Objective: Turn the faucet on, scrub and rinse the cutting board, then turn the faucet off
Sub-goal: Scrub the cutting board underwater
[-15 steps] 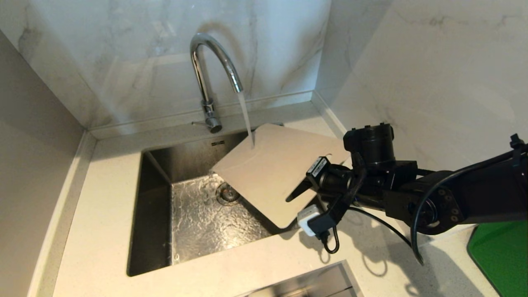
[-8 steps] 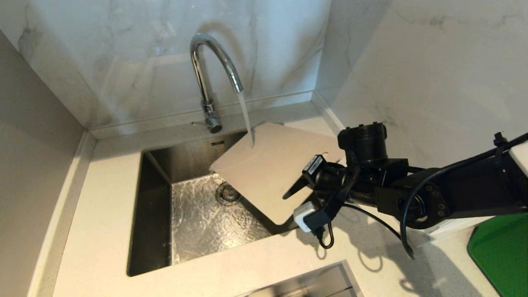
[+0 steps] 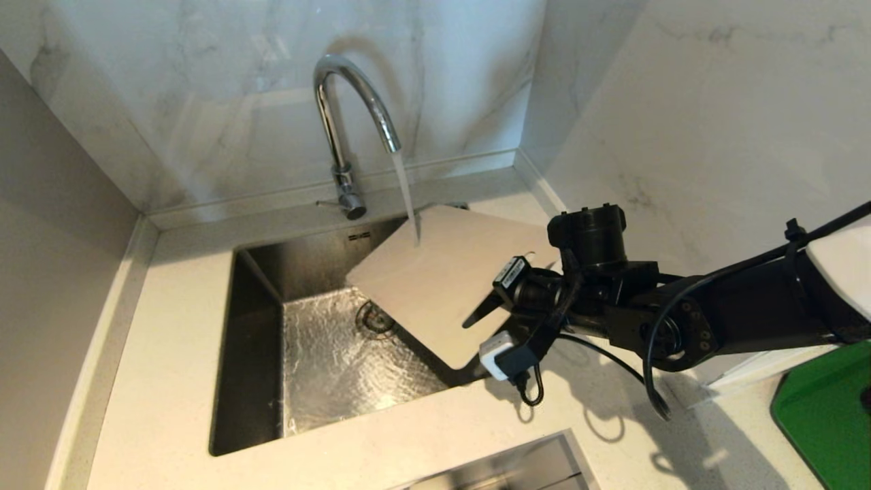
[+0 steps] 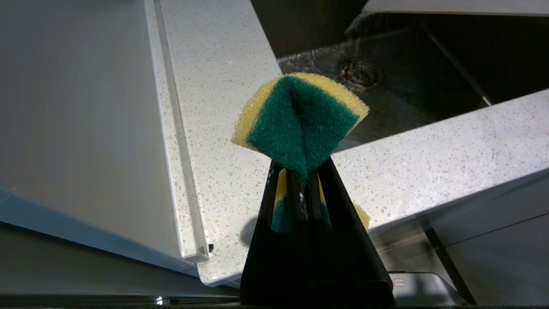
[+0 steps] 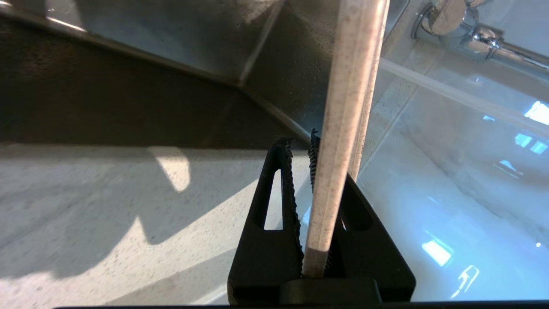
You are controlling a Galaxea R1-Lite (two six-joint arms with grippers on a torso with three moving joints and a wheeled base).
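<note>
Right gripper clamps the cutting board under running water; left gripper pinches a sponge.

The right fingers are nearly together, squeezing the board's thin edge between their ribbed pads; the board is pale cream, flat and tilted, its lower corner dipping into the sink while its upper part leans over the sink's right rim on the countertop; the stream from the chrome faucet lands on the board's upper corner; the steel basin is wet and rippling, with the drain showing just beside the board's edge; the left fingers are shut tight on a folded yellow-and-green sponge, held over the counter near the sink; a green mat lies at the counter's right.
</note>
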